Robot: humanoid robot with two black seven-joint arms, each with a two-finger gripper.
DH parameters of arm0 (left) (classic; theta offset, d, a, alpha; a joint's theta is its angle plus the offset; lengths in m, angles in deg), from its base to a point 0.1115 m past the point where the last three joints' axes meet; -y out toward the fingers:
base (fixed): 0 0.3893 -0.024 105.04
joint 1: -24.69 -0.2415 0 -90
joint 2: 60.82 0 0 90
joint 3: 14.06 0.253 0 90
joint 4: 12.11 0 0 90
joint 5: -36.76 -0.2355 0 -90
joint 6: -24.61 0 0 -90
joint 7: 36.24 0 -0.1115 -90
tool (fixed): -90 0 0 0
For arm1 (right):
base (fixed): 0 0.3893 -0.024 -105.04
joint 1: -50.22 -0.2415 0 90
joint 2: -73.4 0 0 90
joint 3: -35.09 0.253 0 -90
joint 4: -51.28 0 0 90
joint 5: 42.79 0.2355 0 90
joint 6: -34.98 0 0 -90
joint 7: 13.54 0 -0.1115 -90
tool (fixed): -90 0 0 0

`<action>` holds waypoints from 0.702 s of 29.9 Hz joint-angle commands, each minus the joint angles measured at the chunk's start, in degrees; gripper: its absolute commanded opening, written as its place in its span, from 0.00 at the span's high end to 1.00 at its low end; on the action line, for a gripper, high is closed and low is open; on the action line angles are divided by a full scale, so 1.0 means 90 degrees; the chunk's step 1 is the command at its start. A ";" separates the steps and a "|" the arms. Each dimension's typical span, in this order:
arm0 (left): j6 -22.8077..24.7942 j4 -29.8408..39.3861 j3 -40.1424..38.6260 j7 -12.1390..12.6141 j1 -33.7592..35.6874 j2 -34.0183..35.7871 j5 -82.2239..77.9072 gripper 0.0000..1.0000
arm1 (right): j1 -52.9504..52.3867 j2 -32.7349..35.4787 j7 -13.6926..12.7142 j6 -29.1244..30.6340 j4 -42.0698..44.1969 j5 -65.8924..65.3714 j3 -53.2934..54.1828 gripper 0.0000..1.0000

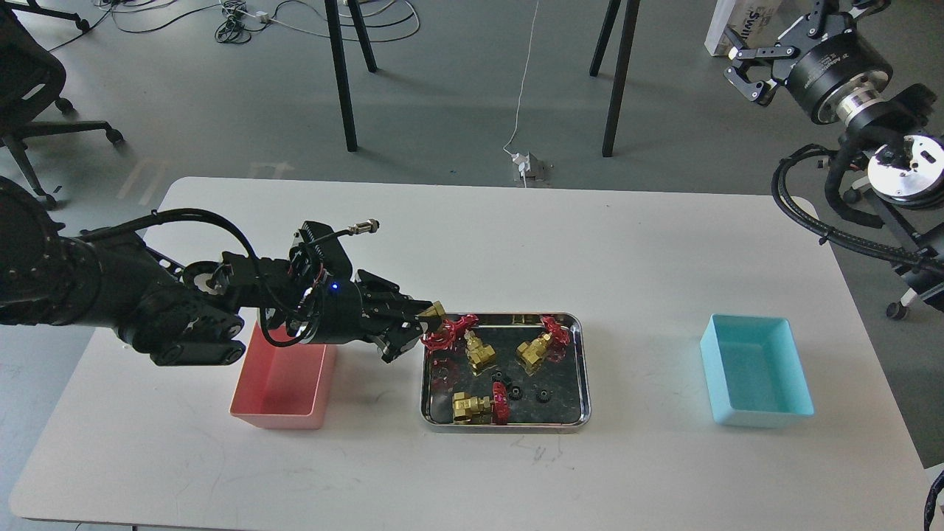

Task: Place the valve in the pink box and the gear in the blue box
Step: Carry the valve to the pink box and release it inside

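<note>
The left gripper [426, 324] has its jaws closed on a valve [442, 328] at the left edge of the steel tray [579, 369]. The pink box [284, 387] sits just to the left, under the arm. Three more valves and tiny black gears [543, 395] lie in the tray. The blue box [756, 380] is far off to the right on the worktop [516, 243]. The grip looks to be on one small end, so the valve could slip and drop outside the box. The right gripper [745, 70] is up high with its jaws apart, holding nothing.
</note>
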 commanded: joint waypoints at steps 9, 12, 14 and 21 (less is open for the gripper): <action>0.0002 0.1216 -0.0824 0.0002 0.0107 0.3244 -0.2042 0.87 | -0.0423 -0.0134 -0.0033 -0.1466 0.0020 0.0002 0.0322 0.00; 0.0002 0.1207 -0.0853 0.0002 -0.0186 0.3595 -0.2160 0.87 | -0.0540 -0.0154 -0.0033 -0.1780 0.0029 0.0002 0.0332 0.00; 0.0002 0.1158 -0.0892 0.0002 -0.0400 0.3684 -0.2170 0.87 | -0.0570 -0.0183 -0.0052 -0.1829 0.0029 0.0002 0.0332 0.00; 0.0002 0.0885 -0.1087 0.0002 -0.0938 0.3616 -0.2170 0.87 | -0.0628 -0.0203 -0.0052 -0.1839 0.0020 0.0002 0.0322 0.00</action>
